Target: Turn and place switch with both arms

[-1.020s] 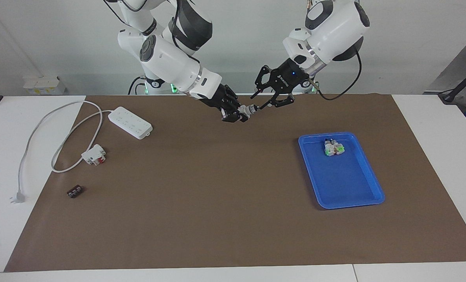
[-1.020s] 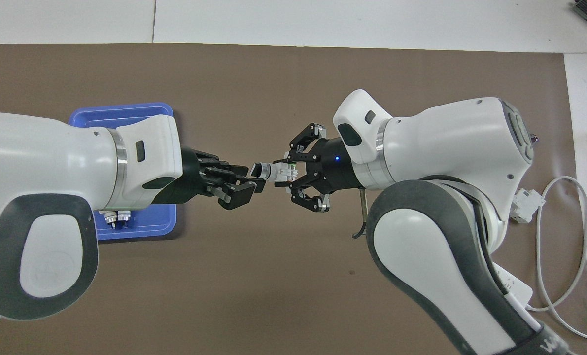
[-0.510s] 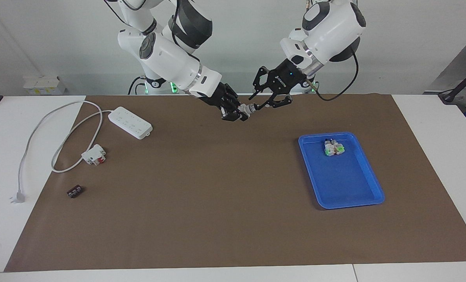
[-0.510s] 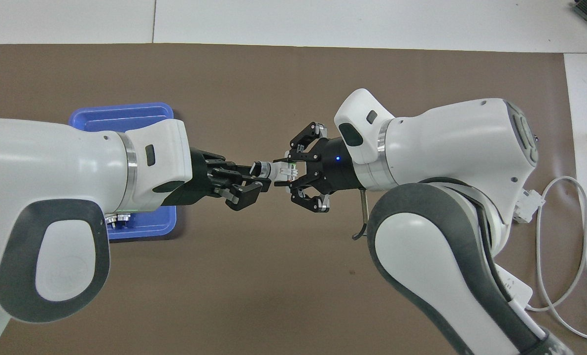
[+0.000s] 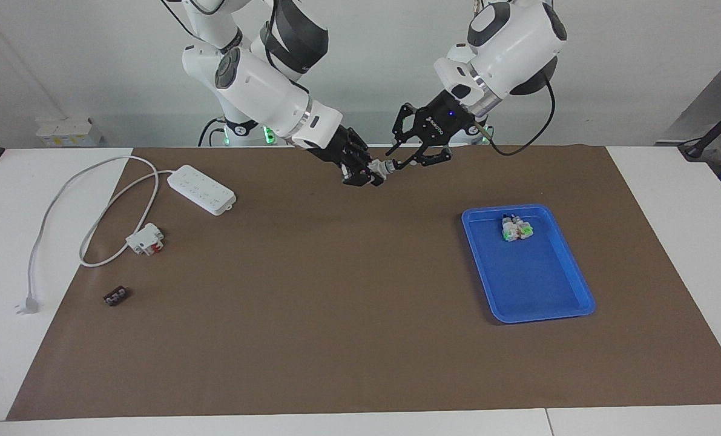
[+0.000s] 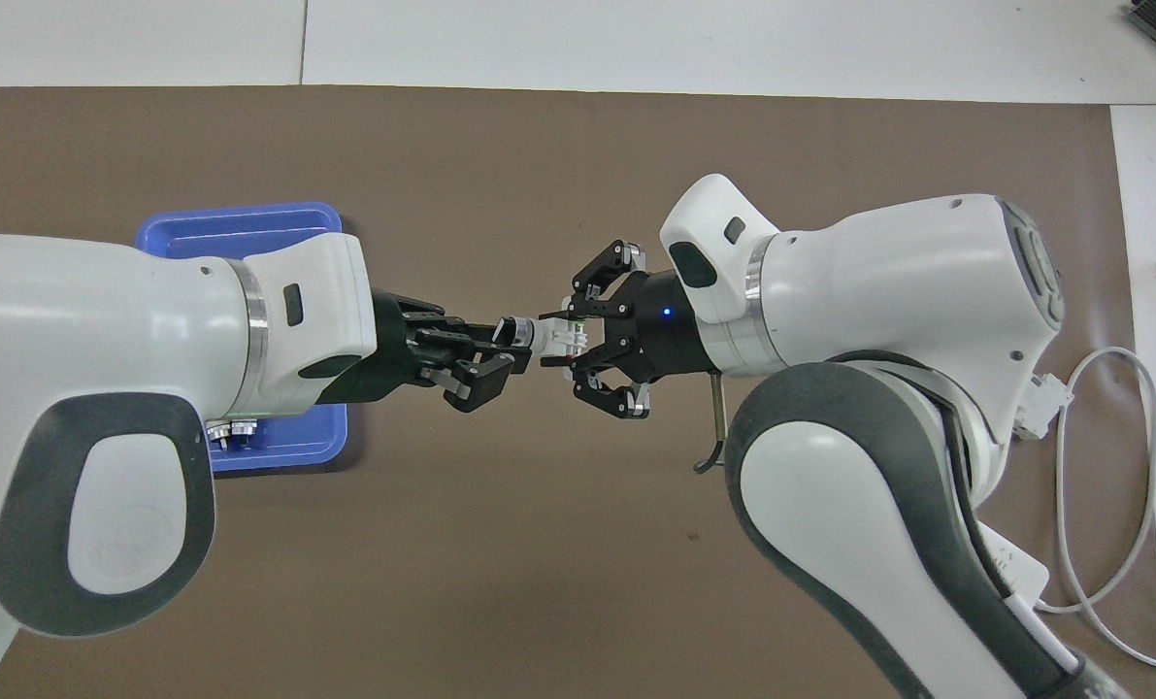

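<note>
The left gripper (image 6: 511,349) is still at the selector switch (image 6: 548,337) at the right gripper's (image 6: 568,340) nine o'clock — right clamped on its body; left's closure unclear — an off-centre pinch could twist it loose.

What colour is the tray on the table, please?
Blue tray; the facing view shows it best.

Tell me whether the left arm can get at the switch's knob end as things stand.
Probably yes. The right gripper holds the switch by its body above the mat, knob end pointing at the left gripper, whose fingers flank the knob with nothing between.
</note>
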Motion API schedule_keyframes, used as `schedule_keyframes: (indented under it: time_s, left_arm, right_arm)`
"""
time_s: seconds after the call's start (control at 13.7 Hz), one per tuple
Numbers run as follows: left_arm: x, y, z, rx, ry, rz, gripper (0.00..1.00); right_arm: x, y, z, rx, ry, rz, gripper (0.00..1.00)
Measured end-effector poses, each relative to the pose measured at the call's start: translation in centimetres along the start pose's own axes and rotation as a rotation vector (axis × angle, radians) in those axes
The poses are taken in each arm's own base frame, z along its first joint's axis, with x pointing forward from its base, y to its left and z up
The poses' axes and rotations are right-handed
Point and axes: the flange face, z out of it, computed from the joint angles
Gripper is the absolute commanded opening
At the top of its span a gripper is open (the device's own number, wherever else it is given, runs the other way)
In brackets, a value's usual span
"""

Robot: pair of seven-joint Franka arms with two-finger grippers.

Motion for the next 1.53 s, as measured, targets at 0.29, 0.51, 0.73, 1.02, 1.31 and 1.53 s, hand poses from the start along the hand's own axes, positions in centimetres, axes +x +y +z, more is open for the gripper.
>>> schedule_keyframes:
  time_s: [0.29,0.51,0.73,1.02,1.31,1.53]
  left_arm:
    - [0.1,-0.1,-0.1,-0.009,0.011,-0.009,0.34]
    - [0.1,-0.1,-0.2,-0.014,0.014,-0.013,0.34]
    - [0.1,-0.2,-0.3,-0.027,0.024,-0.026,0.34]
    - [0.2,-0.7,-0.7,-0.045,0.036,-0.031,0.34]
    - [-0.1,-2.1,-1.5,-0.062,0.029,-0.018,0.33]
    - [-0.1,-2.1,-1.5,-0.064,0.029,-0.016,0.33]
  right_arm:
    - [0.1,0.0,-0.1,-0.002,0.000,-0.002,0.00]
    - [0.1,-0.1,-0.1,-0.003,0.000,-0.002,0.00]
    - [0.2,-0.1,-0.2,-0.003,0.000,-0.003,0.00]
    - [0.4,-0.3,-0.2,-0.003,0.000,-0.007,0.00]
    - [0.5,-0.3,-0.1,-0.002,0.000,-0.007,0.00]
    - [0.5,-0.3,-0.2,-0.003,0.000,-0.003,0.00]
